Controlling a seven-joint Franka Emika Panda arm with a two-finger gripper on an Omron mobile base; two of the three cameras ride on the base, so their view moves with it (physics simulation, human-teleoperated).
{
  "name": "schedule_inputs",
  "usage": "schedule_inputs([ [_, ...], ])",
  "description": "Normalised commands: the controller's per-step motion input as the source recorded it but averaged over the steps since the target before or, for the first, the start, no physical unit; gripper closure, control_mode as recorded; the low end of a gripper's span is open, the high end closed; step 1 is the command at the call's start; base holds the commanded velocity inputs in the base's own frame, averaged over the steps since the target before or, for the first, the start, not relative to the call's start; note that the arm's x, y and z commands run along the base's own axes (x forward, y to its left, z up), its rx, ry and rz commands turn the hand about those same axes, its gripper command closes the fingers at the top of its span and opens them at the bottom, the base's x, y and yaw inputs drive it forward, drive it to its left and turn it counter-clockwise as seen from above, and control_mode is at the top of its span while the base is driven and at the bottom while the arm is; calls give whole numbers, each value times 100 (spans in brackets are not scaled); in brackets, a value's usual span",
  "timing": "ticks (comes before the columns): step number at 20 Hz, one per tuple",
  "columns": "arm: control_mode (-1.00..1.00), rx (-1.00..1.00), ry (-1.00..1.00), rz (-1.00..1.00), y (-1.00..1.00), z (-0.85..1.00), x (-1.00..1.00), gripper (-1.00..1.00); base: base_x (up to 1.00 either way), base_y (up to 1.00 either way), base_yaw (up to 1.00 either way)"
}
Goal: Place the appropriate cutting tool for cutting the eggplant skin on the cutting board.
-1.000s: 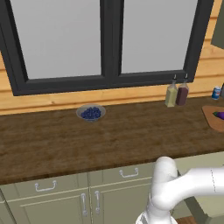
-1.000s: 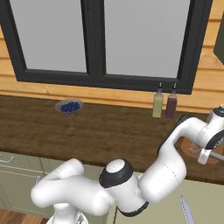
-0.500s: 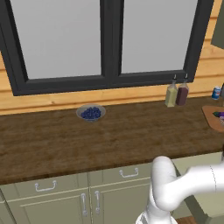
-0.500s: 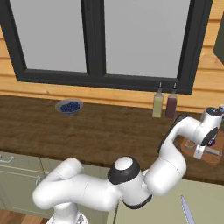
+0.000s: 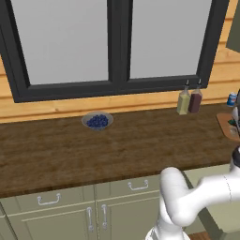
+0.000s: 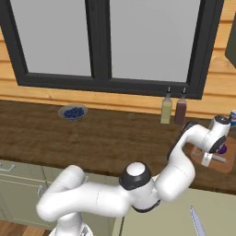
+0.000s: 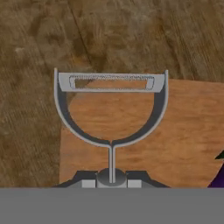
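A grey Y-shaped peeler [image 7: 111,105] is held by its stem in my gripper [image 7: 111,180], which is shut on it. Its blade bar lies over the corner of the light reddish-brown cutting board [image 7: 175,140], partly over the dark counter. A sliver of the dark purple eggplant [image 7: 218,177] shows at the lower right of the hand view. From the right base view, my gripper [image 6: 206,160] points down at the cutting board [image 6: 226,167], with the eggplant [image 6: 223,149] just beyond the hand. The board's edge [image 5: 228,127] shows at the far right of the left base view.
A glass bowl of blue berries [image 5: 97,121] sits near the window. Two bottles [image 6: 166,109] stand against the wall left of the board, with a blue can [image 5: 231,99] behind it. A knife blade [image 6: 198,224] shows at the bottom right, below the counter edge.
The hand with the peeler has sunk a little toward the board and shifted slightly left. The base and the other things have stayed put.
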Motion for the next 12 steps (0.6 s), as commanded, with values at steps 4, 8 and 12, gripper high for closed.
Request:
schedule_inputs([
  [4, -100, 1, 0, 2, 0, -58, 31, -100, 0, 0, 0],
  [8, -100, 1, -1, 1, 0, -32, 10, -100, 0, 0, 0],
  [12, -100, 0, -6, 1, 0, 2, -8, -100, 0, 0, 0],
])
